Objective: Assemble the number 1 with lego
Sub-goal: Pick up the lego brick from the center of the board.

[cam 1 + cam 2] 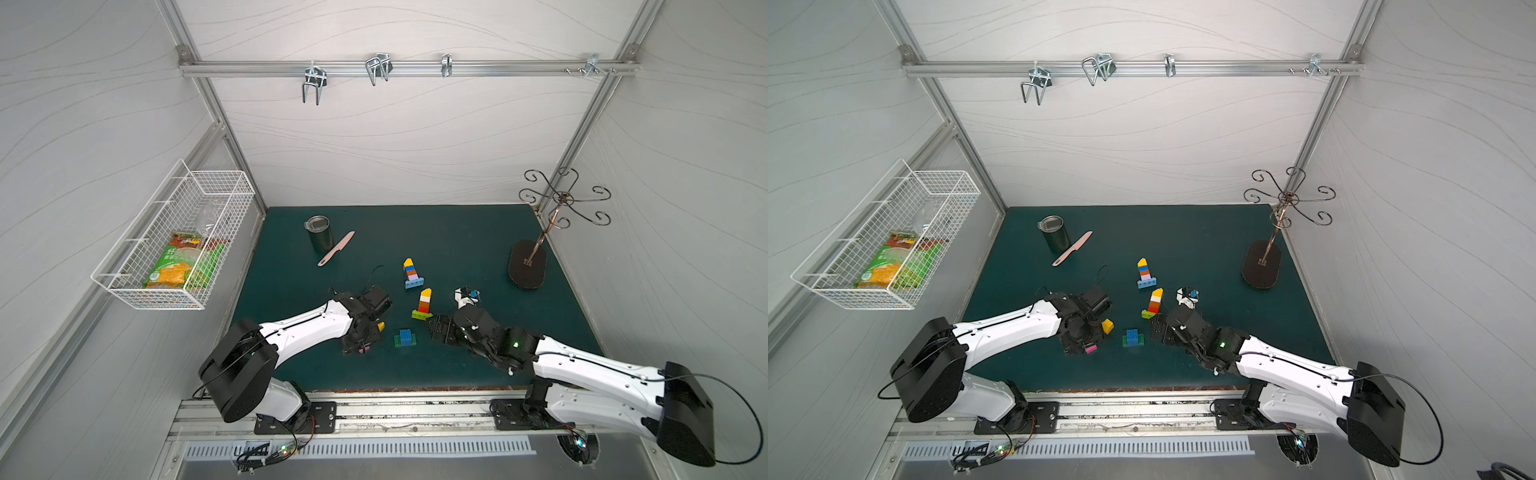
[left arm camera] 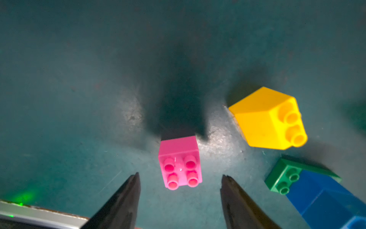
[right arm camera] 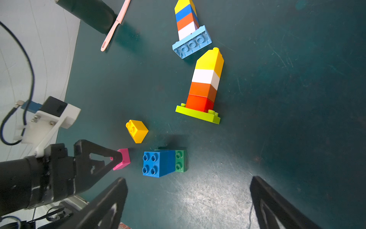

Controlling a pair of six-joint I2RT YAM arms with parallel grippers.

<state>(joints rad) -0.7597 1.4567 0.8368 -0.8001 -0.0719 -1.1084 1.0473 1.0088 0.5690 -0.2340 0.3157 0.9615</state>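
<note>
place: robot lab cell | signs: aluminium frame (image 1: 498, 67), white panels (image 1: 395, 145), green mat (image 1: 457, 232)

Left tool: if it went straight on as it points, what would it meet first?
Probably the pink brick, lying just ahead of the left tool, in line with the gap between its spread jaws.

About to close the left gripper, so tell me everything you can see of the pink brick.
The pink brick is a small square block of glossy plastic with four round studs in a two-by-two face. It looks intact and joined to nothing. It rests on the dark green mat, apparently on its side, studs turned towards the left gripper, whose open jaws straddle it with a gap on each side. The yellow brick and blue brick lie close by, not touching.
</note>
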